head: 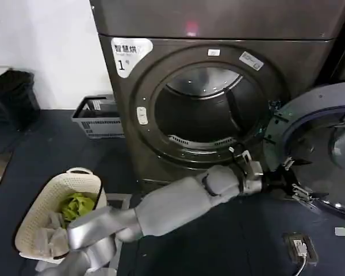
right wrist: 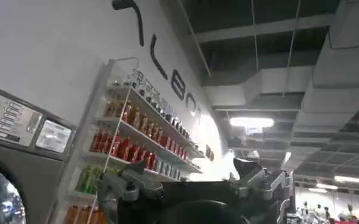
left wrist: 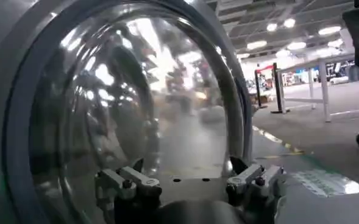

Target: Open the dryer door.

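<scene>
The dryer door (head: pixel 319 115) stands swung wide open to the right of the dark grey machine with the "1" label (head: pixel 125 59). Its pale grey inner ring and glass bulge face me, and the drum opening (head: pixel 204 109) is uncovered. My left arm reaches across the machine's front. The left gripper (head: pixel 302 192) is at the door's lower inner edge. In the left wrist view the left gripper (left wrist: pixel 191 176) is open, fingers wide apart with nothing between them, close before the door's glass bulge (left wrist: pixel 142 103). My right gripper (right wrist: pixel 191 176) is open and empty, pointing up toward the ceiling.
A cream laundry basket (head: pixel 43 215) with green cloth stands on the floor at the lower left. A grey crate (head: pixel 98 118) sits beside the machine, and a black bag (head: pixel 14 95) by the wall. A small device with a cable (head: pixel 301 247) lies on the floor under the door.
</scene>
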`<state>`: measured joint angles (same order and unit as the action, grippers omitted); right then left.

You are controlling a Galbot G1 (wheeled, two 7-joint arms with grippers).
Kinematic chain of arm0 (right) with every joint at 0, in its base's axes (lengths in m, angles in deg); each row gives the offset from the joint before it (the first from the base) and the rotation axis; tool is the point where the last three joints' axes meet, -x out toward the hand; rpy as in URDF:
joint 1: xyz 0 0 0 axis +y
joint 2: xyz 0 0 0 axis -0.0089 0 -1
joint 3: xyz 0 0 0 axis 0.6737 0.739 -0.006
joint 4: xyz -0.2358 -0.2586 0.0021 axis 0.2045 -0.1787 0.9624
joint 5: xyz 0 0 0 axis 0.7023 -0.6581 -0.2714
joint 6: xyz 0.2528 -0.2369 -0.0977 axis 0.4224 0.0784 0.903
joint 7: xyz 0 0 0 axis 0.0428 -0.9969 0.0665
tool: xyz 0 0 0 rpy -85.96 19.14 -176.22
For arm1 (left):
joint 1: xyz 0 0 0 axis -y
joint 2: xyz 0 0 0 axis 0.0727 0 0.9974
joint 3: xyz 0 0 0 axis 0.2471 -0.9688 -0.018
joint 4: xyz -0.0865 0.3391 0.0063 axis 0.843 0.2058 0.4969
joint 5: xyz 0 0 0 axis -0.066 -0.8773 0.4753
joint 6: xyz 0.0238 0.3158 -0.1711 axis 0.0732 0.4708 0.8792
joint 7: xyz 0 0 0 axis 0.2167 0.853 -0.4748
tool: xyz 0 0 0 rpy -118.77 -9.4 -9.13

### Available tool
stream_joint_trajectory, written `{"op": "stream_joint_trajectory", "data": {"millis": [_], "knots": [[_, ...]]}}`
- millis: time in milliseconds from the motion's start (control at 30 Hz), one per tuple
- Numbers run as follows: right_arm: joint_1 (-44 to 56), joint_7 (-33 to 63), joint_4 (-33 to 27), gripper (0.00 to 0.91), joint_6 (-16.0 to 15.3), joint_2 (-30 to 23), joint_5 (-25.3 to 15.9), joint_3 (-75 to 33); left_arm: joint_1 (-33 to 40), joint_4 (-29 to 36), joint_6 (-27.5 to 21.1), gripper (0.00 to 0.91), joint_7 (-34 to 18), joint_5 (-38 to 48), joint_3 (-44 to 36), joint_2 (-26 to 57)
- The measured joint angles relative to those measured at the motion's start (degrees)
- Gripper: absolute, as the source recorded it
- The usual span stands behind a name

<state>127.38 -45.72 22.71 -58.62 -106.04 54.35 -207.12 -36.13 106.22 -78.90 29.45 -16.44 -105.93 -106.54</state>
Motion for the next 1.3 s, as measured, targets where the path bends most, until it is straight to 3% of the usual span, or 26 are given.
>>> {"op": "stream_joint_trajectory", "data": {"millis": [767,1300], "knots": [[1.02,-0.43,0.45,0.907,0.74,-0.32,0.02,-0.7,-0.94,5.39,4.95,0.907,-1.63,1.68,-1.83,0.14],[0.67,-1.0,0.57,0.907,2.43,0.05,-0.98,-1.02,-0.69,12.32,10.38,0.907,-1.84,5.43,-1.58,13.77]]}}
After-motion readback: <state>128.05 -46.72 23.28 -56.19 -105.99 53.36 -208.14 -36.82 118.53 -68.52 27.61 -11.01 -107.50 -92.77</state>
